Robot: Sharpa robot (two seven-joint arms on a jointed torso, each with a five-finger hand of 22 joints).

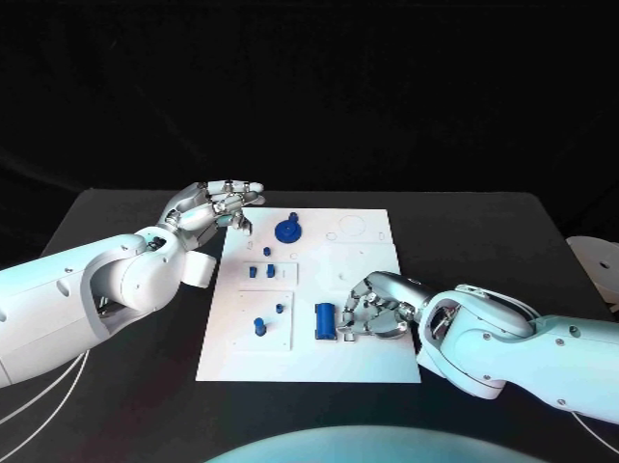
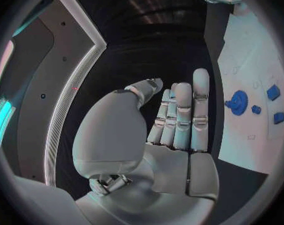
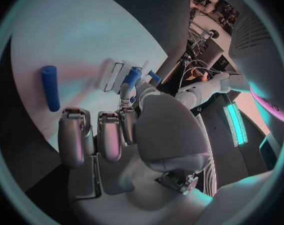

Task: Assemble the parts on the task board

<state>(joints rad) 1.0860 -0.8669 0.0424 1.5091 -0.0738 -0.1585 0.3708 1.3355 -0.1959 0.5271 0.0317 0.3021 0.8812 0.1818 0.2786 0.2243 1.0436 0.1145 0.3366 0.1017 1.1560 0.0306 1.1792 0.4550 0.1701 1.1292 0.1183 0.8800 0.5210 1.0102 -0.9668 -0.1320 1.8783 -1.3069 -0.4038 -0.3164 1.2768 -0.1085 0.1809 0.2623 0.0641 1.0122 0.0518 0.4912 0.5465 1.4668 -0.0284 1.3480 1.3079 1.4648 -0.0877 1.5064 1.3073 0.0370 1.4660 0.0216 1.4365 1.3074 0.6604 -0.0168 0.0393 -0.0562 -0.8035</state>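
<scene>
No readable txt, labels, nos. or signs anywhere, incl. on the task board [image 1: 351, 289] or around it.

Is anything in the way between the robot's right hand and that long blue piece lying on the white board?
Nothing visible. The right hand hovers right beside the long blue part on the task board, with only bare white board between them.

One white task board [image 1: 351, 289], roughly seven small blue parts [image 1: 290, 230] on it, and two hands [image 1: 372, 304].
</scene>
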